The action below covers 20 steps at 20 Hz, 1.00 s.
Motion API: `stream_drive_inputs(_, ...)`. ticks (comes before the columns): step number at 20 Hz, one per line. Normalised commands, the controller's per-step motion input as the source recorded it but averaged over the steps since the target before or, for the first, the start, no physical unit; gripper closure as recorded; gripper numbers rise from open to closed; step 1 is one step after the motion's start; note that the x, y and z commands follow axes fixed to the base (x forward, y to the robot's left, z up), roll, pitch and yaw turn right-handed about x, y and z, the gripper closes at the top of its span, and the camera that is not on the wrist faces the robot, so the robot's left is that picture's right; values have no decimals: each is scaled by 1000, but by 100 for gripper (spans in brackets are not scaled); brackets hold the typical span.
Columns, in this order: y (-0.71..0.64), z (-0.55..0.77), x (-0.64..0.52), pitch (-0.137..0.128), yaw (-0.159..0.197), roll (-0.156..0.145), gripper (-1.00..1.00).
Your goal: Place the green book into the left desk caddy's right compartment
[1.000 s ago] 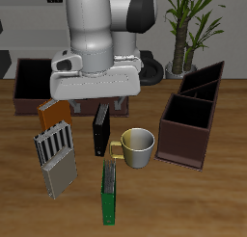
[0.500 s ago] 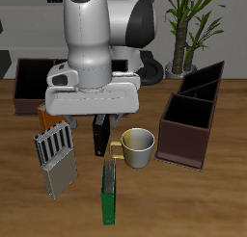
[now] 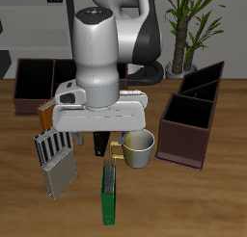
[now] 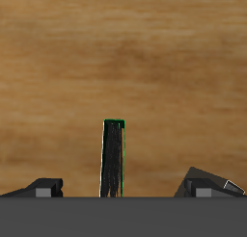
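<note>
The green book (image 3: 110, 191) stands on its thin edge near the table's front edge, just in front of the mug. In the wrist view the green book (image 4: 114, 159) shows as a narrow dark strip with a green rim, in line with the gap between my fingers. My gripper (image 3: 101, 127) hangs above the table farther back than the book. Its jaws are wide apart and empty, with the gripper (image 4: 121, 191) well above the book. The left desk caddy (image 3: 181, 144), dark reddish-brown with several bins, stands at the back left, behind my gripper.
A pale yellow mug (image 3: 138, 147) stands between the green book and the right desk caddy. A black book (image 3: 99, 142) and an orange book (image 3: 47, 114) lie under my arm. A black-and-white striped book and a grey book stand beside them. The longer left desk caddy (image 3: 32, 79) and a potted plant (image 3: 188, 29) are at the back.
My arm has moved toward the table's front edge and lower, so the hand now hangs over the black book. The objects on the table have not moved.
</note>
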Motion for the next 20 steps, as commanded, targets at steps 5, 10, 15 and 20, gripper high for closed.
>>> stream_drive_inputs(5,1,-345,65,21,5,2,-100)
stream_drive_inputs(10,36,-321,31,7,17,-4,-100)
stream_drive_inputs(15,-55,-195,70,20,-11,-16,-100)
stream_drive_inputs(20,-23,-150,95,41,-11,-9,-100)
